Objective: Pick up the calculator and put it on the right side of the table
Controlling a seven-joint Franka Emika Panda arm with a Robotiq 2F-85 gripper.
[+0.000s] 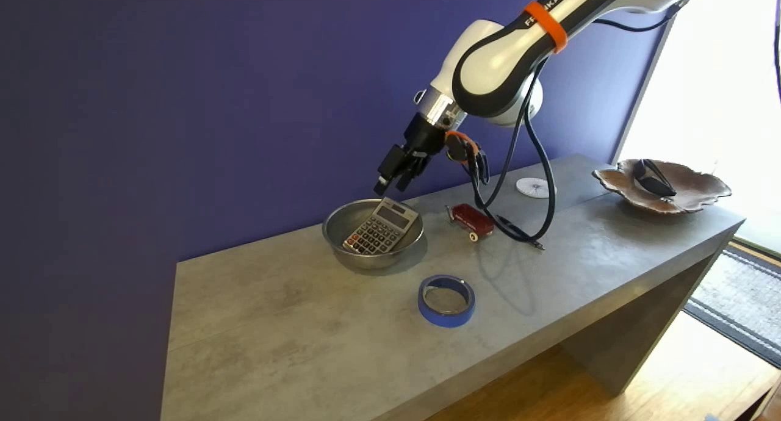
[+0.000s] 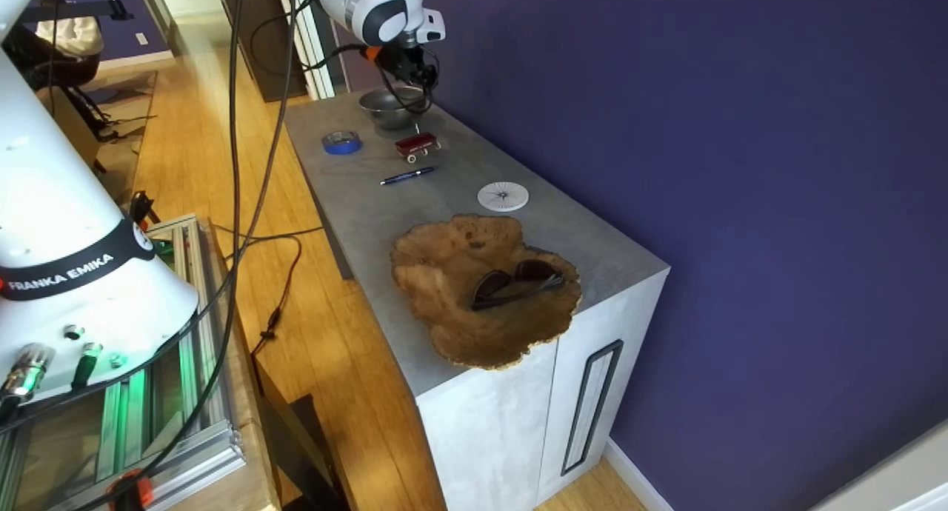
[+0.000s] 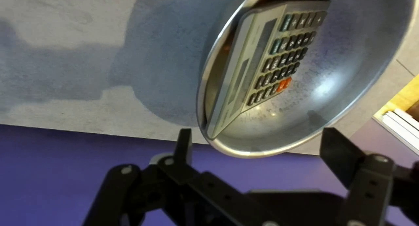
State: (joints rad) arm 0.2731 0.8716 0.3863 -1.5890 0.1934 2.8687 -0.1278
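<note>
- The black hand [image 3: 257, 134] is closest to the lens in the wrist view, its two fingers spread well apart.
- Beyond it comes a metal bowl [image 3: 347, 62], upright on the grey worktop [image 1: 274, 323].
- The calculator [image 3: 258, 65] is inside the bowl, tilted: its display end is raised against the rim, its keys slope down toward the bottom, and the orange keys sit at the low end.
- In an exterior view the hand's tips hang above the bowl, near the calculator's raised end, with the white arm [image 1: 500, 67] slanting down to them.
- A roll of blue tape [image 1: 446, 318] lies flat on the worktop, near the bowl and apart from it.
- A small red wagon [image 2: 417, 144] stands on its wheels near the bowl in both exterior views.
- A dark pen [image 2: 407, 175] lies on the worktop just beside the wagon.
- A white disc [image 2: 503, 196] lies flat between the wagon and a brown, wavy-edged dish [image 2: 444, 274].
- Dark sunglasses [image 2: 535, 271] rest in that dish.
- A purple wall [image 1: 244, 104] runs along the worktop's long edge.
</note>
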